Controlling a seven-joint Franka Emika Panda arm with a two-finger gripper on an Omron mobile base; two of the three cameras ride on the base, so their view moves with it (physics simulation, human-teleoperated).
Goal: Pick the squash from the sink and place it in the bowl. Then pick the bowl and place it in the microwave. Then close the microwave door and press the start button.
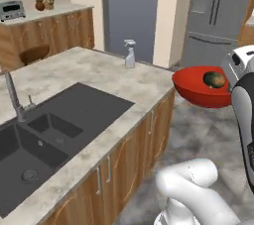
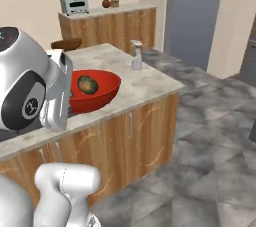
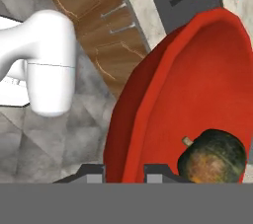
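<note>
One bowl holding squash, gripper clamped on its rim, held past counter edge, floor below open.

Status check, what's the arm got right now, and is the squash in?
Jaws clamped on rim of glossy red bowl, held off the counter. Small dark green squash inside. Nothing blocking ahead.

Home kitchen: stone counter w/ sink, wood cabinets, steel fridge, toaster oven.
</note>
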